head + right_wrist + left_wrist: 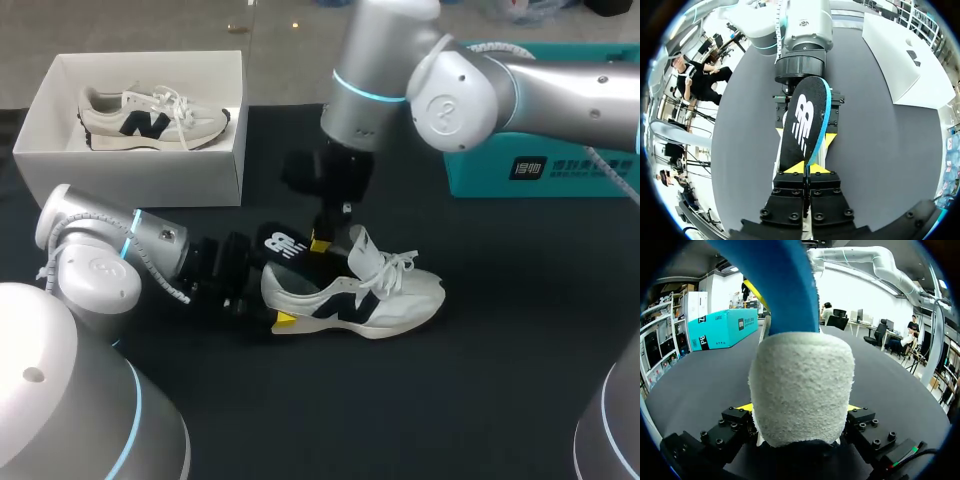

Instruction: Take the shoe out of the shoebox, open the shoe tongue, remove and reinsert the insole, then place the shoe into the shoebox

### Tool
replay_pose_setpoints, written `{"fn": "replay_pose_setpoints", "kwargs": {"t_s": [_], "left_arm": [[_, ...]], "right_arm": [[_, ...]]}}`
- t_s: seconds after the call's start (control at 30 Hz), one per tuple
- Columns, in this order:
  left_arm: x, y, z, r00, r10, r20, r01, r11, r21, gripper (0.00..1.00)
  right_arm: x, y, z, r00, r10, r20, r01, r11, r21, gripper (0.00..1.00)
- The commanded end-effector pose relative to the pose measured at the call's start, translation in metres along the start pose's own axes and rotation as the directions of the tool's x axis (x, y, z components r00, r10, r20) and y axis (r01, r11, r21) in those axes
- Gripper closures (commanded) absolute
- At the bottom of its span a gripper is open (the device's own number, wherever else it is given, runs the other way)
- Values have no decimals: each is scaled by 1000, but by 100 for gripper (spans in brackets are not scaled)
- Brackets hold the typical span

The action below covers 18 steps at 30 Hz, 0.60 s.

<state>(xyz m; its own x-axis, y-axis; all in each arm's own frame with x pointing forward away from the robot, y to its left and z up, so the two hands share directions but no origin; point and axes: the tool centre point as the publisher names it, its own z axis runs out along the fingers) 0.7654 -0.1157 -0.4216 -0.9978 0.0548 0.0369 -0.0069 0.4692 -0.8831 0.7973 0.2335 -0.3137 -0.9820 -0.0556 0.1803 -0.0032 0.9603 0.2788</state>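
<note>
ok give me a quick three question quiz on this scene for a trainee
1. True or false: the right gripper has its fingers shut on the insole.
2. What is the left gripper holding? A the heel of the shoe; B a cloth; C nothing.
3. Fill in: the white shoebox holds a second ____.

Key: 1 true; 2 A; 3 shoe, the second shoe sitting upright in the box.
</note>
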Motion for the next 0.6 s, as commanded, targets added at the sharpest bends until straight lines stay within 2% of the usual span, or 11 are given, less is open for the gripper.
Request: {"fn": "replay_pose_setpoints", "kwargs": {"t_s": [0.03, 0.6], "left_arm": [[-1, 2, 3, 1000, -1, 1, 1, 1000, -2, 100], [-1, 2, 3, 1000, -1, 1, 1, 1000, -2, 100]], "right_arm": [[2, 0, -2, 1000, -3, 5, 3, 1000, -6, 100], [2, 1, -3, 1000, -9, 5, 9, 1000, -23, 100]]}}
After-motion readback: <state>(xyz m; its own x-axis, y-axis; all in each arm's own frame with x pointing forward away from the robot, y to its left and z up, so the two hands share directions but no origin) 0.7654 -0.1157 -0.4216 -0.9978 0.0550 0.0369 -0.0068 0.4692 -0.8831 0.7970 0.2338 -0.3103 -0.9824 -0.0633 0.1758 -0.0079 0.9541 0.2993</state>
